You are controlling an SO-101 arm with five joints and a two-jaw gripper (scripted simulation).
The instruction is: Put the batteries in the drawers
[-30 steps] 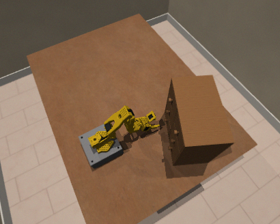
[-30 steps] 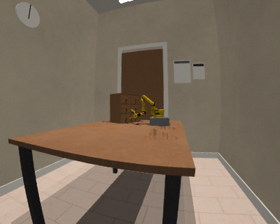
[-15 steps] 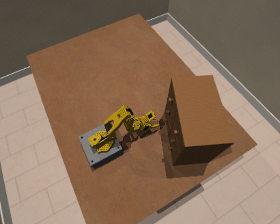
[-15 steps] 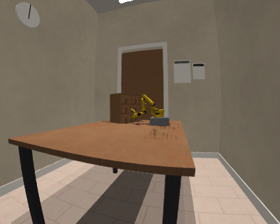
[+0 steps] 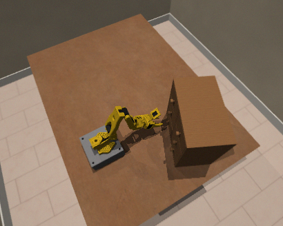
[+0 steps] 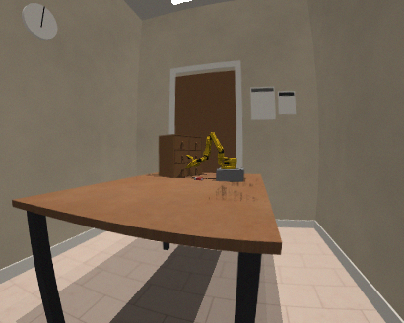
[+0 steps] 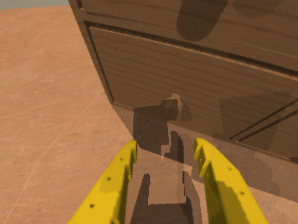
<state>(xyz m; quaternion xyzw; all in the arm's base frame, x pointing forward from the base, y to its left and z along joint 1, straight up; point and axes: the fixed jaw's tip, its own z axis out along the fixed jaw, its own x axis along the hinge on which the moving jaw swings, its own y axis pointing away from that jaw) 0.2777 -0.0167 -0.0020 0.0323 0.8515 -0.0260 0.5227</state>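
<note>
Plain office-like test room. Bare beige walls, pale tiled floor (image 6: 327,290) with grey skirting. Brown closed door in white frame (image 6: 206,105) at far end. Round white wall clock (image 6: 39,21) high on left. Two white paper notices (image 6: 272,102) pinned beside door. Single brown wooden table on black legs (image 6: 150,209) in middle of room. Ceiling light panel (image 6: 182,2) overhead.
</note>
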